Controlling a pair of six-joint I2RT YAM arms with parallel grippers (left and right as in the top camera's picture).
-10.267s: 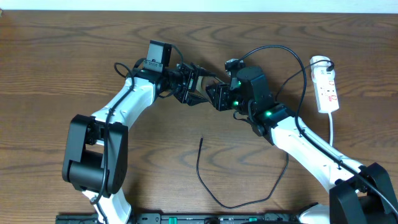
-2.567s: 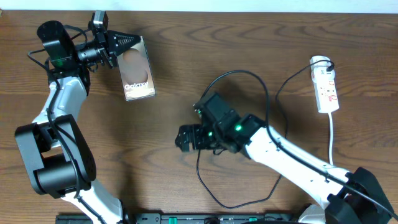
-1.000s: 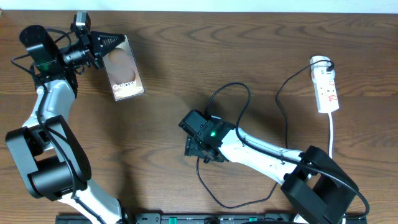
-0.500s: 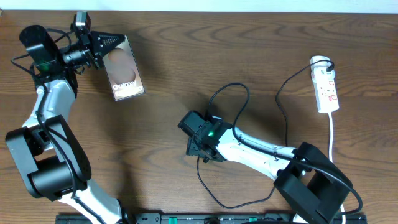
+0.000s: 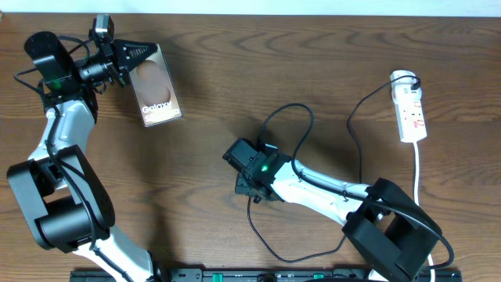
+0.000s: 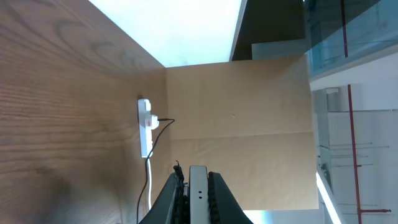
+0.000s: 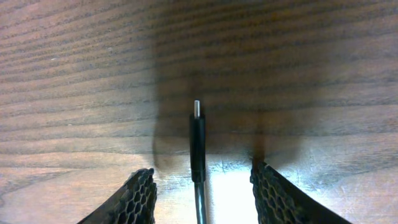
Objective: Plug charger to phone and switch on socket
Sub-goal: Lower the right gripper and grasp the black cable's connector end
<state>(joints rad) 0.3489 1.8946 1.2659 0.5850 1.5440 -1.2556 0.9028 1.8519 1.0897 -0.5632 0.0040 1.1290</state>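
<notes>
At the upper left of the overhead frame, the left gripper has its 2 dark fingers pressed onto the upper edge of the flat dark rectangular phone. The phone's brownish screen, with a pale round shape and white lettering, faces up. In the left wrist view the phone's slim pale edge sits clamped between those fingers; whether it rests on the wood I cannot tell. Just below the middle of the overhead frame, the right gripper points down at the brown wooden table. In the right wrist view its 2 honeycomb-textured fingers are spread wide, 1 on either side of the charger. The charger, a thin black cable ending in a slim plug with a small metal tip, lies flat between them and touches neither. Seen from overhead, the cable loops through the lower middle and climbs on the right to the upper end of the white elongated socket. The socket lies near the upper right edge, well apart from the phone, and its white cord trails downward
</notes>
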